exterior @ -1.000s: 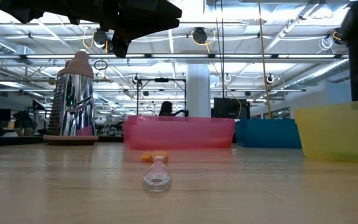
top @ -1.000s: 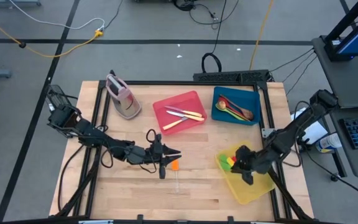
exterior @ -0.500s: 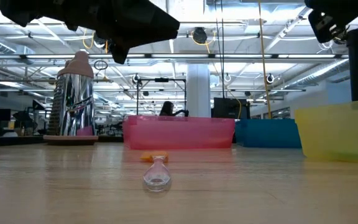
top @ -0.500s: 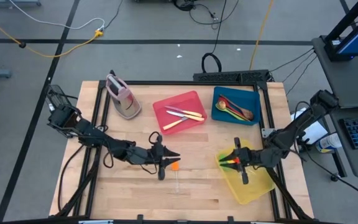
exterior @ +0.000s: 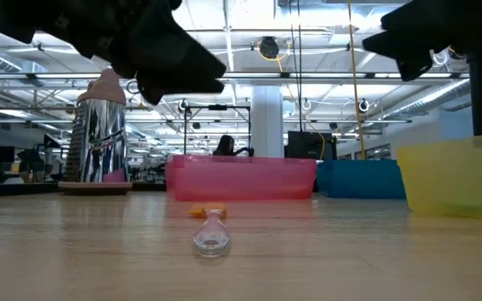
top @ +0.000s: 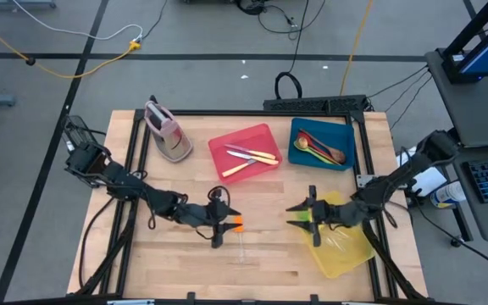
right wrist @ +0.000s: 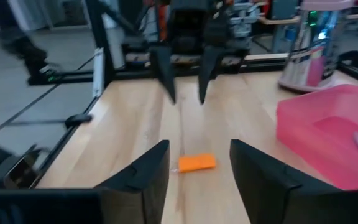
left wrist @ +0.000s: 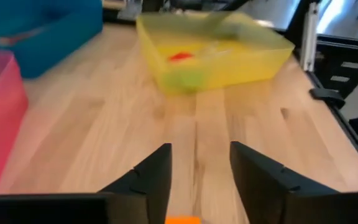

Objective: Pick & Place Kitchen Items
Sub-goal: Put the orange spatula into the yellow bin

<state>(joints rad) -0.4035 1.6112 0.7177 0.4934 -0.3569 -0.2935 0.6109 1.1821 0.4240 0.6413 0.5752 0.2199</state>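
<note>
An orange-headed utensil (top: pixel 238 224) with a clear handle (top: pixel 242 246) lies flat on the wooden table, also in the low view (exterior: pixel 208 214). My left gripper (top: pixel 229 220) hovers open just left of the orange head (left wrist: pixel 182 219), fingers slanting down and pointing right. My right gripper (top: pixel 291 215) is open and level, pointing left at the orange head (right wrist: pixel 197 163) from over the left edge of the yellow tray (top: pixel 346 250). Red and green utensil heads (left wrist: pixel 182 65) lie in that tray.
A red tray (top: pixel 244 152) with cream-handled knives and a blue tray (top: pixel 322 144) with spoons stand at the far side. The pink-grey stand (top: pixel 168 131) is at the far left. Bare wood lies between the two grippers and toward the near edge.
My right gripper has come up out of the yellow tray, swung from pointing down to level, and moved toward the table's left. My left gripper has tipped downward and sunk a little toward the orange-headed utensil, which has stayed where it was.
</note>
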